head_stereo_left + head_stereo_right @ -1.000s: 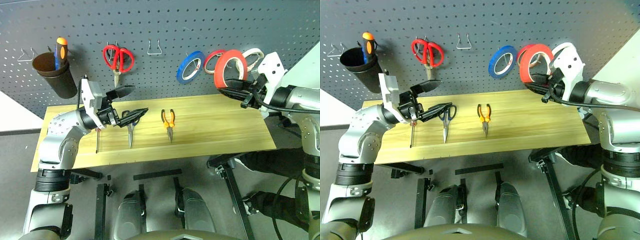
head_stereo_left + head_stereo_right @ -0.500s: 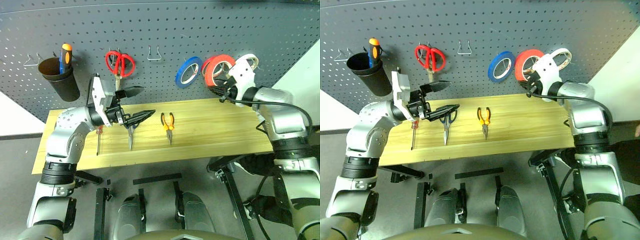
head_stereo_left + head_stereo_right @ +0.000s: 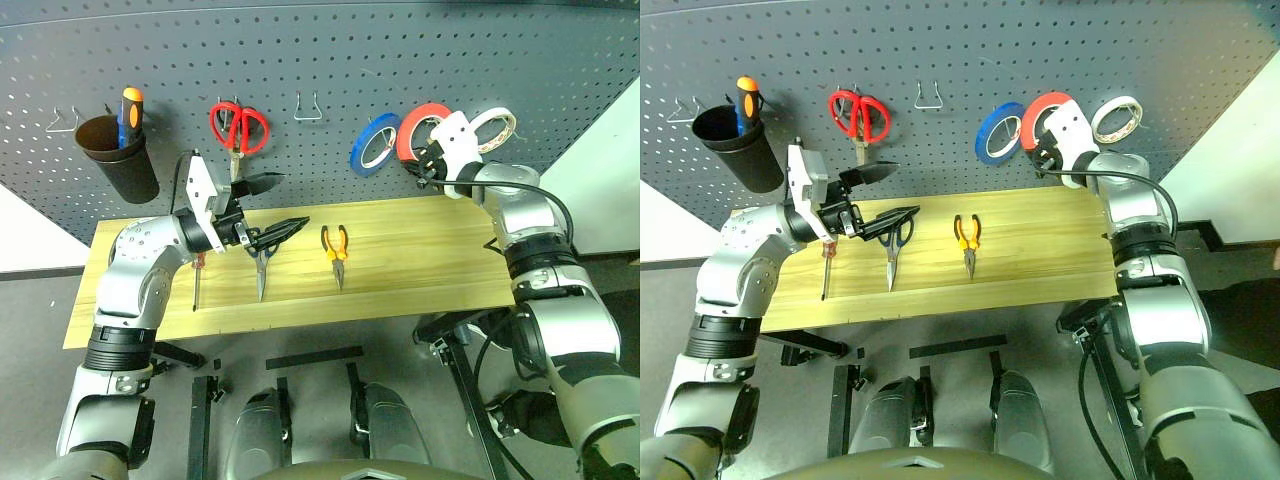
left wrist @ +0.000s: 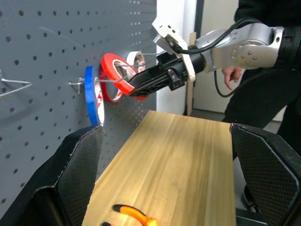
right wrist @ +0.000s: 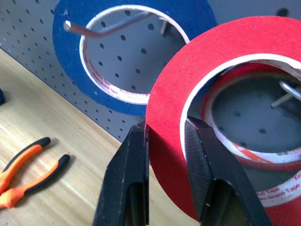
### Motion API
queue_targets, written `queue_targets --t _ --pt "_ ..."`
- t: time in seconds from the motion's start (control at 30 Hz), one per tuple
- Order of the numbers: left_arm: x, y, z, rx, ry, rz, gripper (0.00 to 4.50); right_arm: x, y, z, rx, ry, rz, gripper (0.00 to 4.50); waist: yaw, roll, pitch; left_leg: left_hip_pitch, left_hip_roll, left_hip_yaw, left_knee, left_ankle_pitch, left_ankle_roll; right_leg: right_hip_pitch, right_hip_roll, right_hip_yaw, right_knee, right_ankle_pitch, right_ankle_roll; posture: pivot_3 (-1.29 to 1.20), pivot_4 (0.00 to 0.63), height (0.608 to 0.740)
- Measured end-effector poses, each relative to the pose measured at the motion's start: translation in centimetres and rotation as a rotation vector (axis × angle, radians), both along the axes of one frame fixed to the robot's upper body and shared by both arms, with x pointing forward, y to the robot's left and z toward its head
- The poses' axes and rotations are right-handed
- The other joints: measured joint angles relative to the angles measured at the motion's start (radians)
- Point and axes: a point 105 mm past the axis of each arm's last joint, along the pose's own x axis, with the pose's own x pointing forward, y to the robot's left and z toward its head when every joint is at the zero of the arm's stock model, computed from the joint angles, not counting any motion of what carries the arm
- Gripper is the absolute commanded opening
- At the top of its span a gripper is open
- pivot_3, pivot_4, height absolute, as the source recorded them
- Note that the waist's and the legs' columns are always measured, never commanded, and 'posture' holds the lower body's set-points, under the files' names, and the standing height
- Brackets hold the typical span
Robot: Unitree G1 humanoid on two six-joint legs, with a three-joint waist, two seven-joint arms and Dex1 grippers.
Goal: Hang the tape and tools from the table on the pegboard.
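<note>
Red tape [image 5: 225, 94], a light, stiff ring best pinched across its band, is grasped by the right gripper [image 5: 164, 136] at a hook on the pegboard [image 3: 400, 50], beside the blue roll [image 3: 374, 142]. The left gripper [image 3: 272, 208] hangs spread wide above the scissors [image 3: 261, 262] on the table [image 3: 420, 260], near the back edge.
</note>
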Motion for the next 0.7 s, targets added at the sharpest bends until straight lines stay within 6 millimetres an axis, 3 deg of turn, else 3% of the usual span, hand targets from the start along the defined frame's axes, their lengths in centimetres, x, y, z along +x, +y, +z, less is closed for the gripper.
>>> queue_targets --t 0.2,0.47,0.5,0.6,0.7 --pt "-0.1 0.5 -0.7 -0.002 0.015 0.035 4.50 -0.2 -0.4 0.0 -0.030 0.017 0.014 3.93 0.006 0.000 0.000 0.000 0.000 0.000 0.000 0.000 0.000 0.000 0.000 0.000 0.001 0.000 0.000 0.01 0.139 0.740" --pt "-0.4 1.2 -1.5 -0.008 0.034 0.092 4.50 -4.1 -1.8 0.2 -0.010 0.107 0.074 3.93 0.009 0.000 0.000 0.000 0.000 -0.001 0.002 0.000 0.000 0.000 0.000 0.000 0.000 0.000 0.000 -0.01 0.144 0.740" --pt "-0.3 1.3 -1.5 -0.011 0.034 0.109 4.50 -4.5 -1.7 0.3 0.004 0.124 0.074 3.93 0.008 0.000 0.000 0.000 0.000 -0.001 0.002 0.000 0.000 0.000 0.000 0.000 0.001 0.000 0.000 -0.01 0.146 0.740" --pt "0.3 2.1 -2.4 0.011 0.055 0.199 4.50 -6.3 -0.5 0.4 0.062 0.196 0.103 4.48 0.005 0.002 -0.001 0.001 0.000 -0.001 0.004 0.000 0.000 0.000 0.000 0.001 0.004 0.000 0.000 -0.01 0.146 0.740" --pt "0.8 3.1 -4.2 0.052 0.103 0.303 4.50 -7.6 0.7 -1.3 0.086 0.313 0.109 4.48 0.007 0.002 -0.002 0.001 0.001 -0.002 0.008 0.000 0.000 0.000 0.000 0.001 0.008 0.000 0.000 -0.02 0.148 0.740"
